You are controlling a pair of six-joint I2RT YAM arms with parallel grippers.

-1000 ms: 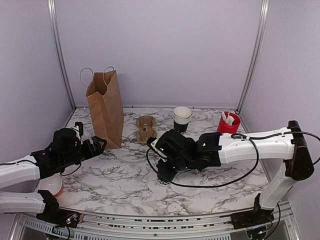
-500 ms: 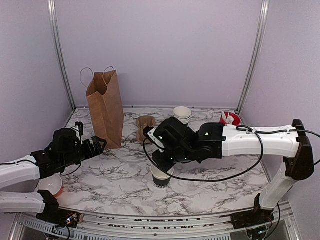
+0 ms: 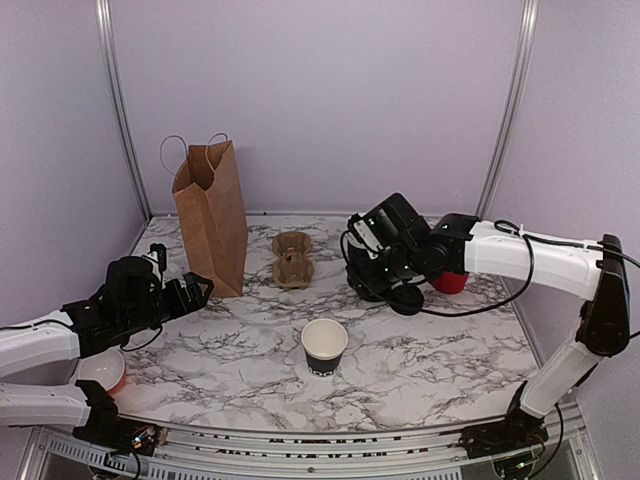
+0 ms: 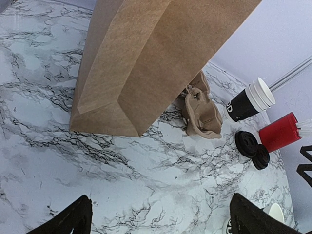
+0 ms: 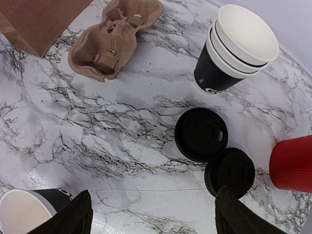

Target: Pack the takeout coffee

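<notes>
The takeout coffee cup [image 3: 324,346], black with a white inside, stands upright and alone on the marble near the front middle, with no lid on it; its rim also shows in the right wrist view [image 5: 22,212]. My right gripper [image 3: 372,284] [image 5: 153,220] is open and holds nothing. It hovers at the back right, just short of two loose black lids [image 5: 201,134] [image 5: 230,171] lying flat side by side. My left gripper [image 3: 196,288] [image 4: 161,222] is open and holds nothing, low over the table beside the brown paper bag [image 3: 212,215] [image 4: 146,58].
A cardboard cup carrier [image 3: 292,257] [image 5: 114,41] lies behind the cup, right of the bag. A stack of lidless black cups [image 5: 234,48] [image 4: 249,100] and a red cup [image 5: 292,163] [image 3: 450,282] stand at the back right. A white bowl [image 3: 100,370] sits at the front left.
My right gripper opened, let go of the cup at the front middle, and swung back and to the right over the lids. The left arm has not moved.
</notes>
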